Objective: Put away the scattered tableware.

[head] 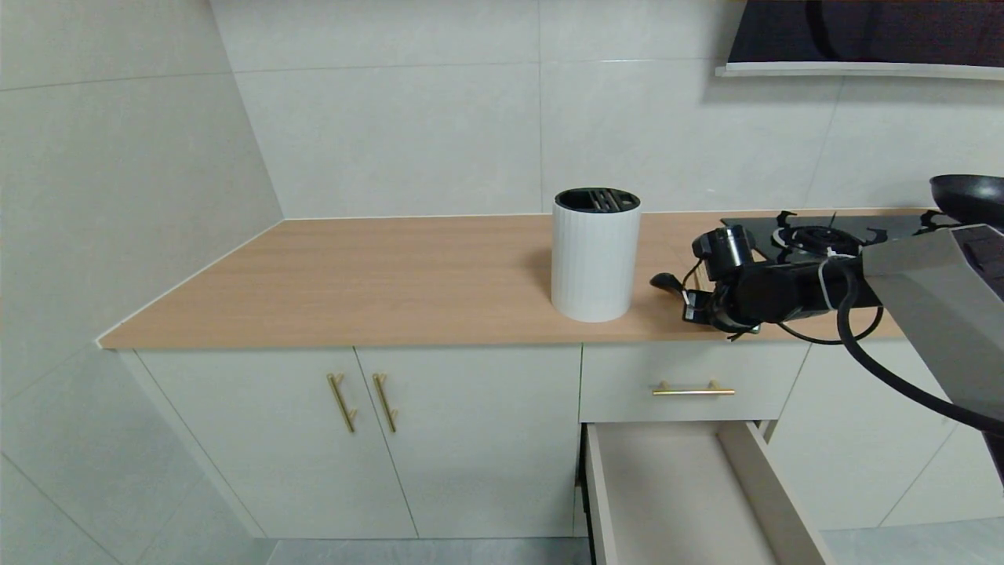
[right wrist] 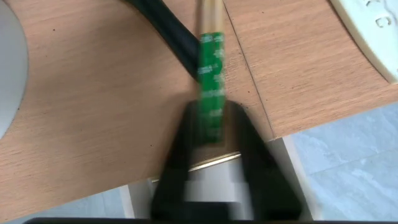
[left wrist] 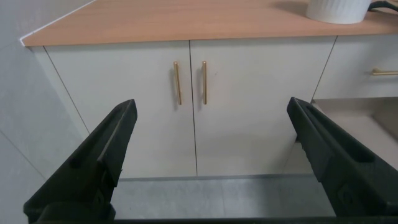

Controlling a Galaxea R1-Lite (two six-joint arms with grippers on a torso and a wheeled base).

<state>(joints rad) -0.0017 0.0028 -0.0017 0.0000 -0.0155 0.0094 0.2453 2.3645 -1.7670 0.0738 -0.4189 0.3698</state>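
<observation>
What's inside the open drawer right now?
The pulled-out part of the open drawer is bare floor, with no tableware in it. Its rear lies under the counter, hidden.

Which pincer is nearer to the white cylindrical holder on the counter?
Right. The right pincer is over the counter just beside the white holder; the left pincer is lower, before the cabinet doors, farther from it.

The right arm (head: pixel 925 290) has a boxy pale grey forearm and a rounded black wrist carrying a small black cylindrical camera (head: pixel 725 249). A thick black cable (head: pixel 844 318) runs under it, bound by a white tie (head: pixel 824 284). The left gripper (left wrist: pixel 210 112) has two matte black, wedge-shaped fingers (left wrist: pixel 106 155).
</observation>
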